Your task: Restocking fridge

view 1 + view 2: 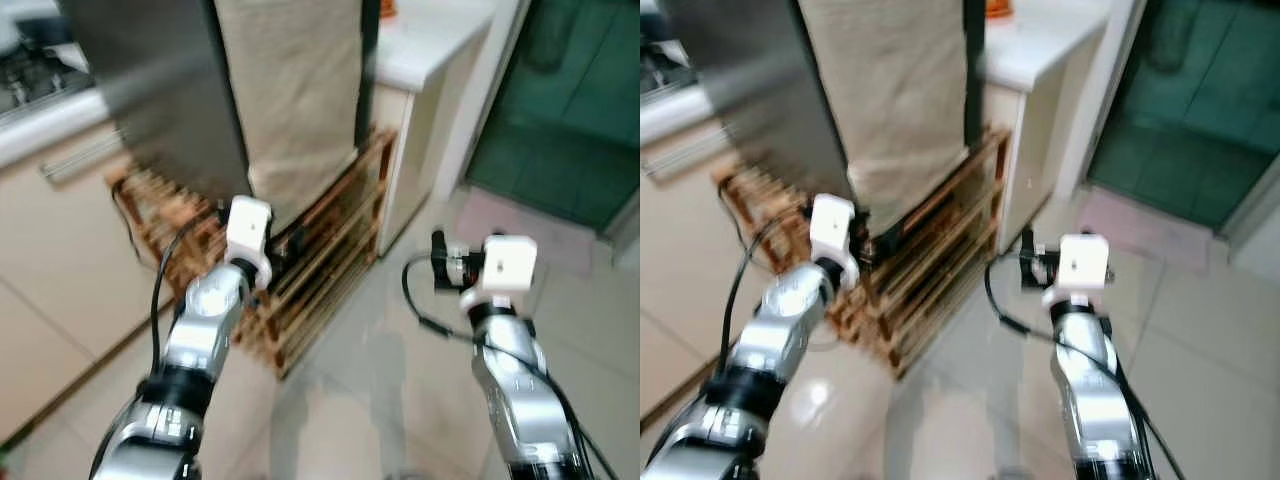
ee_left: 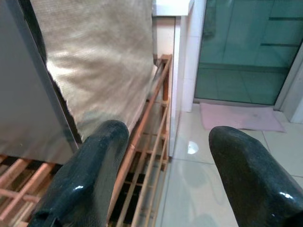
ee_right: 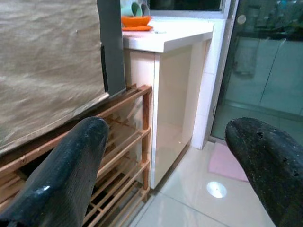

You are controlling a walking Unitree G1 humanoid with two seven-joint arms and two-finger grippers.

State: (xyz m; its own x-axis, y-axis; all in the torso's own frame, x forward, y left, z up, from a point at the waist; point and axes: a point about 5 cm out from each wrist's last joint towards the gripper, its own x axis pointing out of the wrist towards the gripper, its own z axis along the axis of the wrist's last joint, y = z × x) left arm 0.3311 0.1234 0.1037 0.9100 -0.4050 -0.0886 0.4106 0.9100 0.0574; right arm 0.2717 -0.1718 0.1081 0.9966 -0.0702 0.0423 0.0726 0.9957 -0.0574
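fridge (image 1: 150, 90) ahead of spread, empty left claw (image 2: 165, 175)

Your two head views are soft with motion blur, worst toward the edges. The wrist views are sharper. Even indoor light; a lamp glints off the glossy floor tiles (image 2: 191, 148) (and off the black fingers (image 2: 85, 187) too).

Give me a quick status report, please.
Left gripper and right gripper open, empty. Fridge ahead, cloth-draped, on wooden rack. Nothing blocking.
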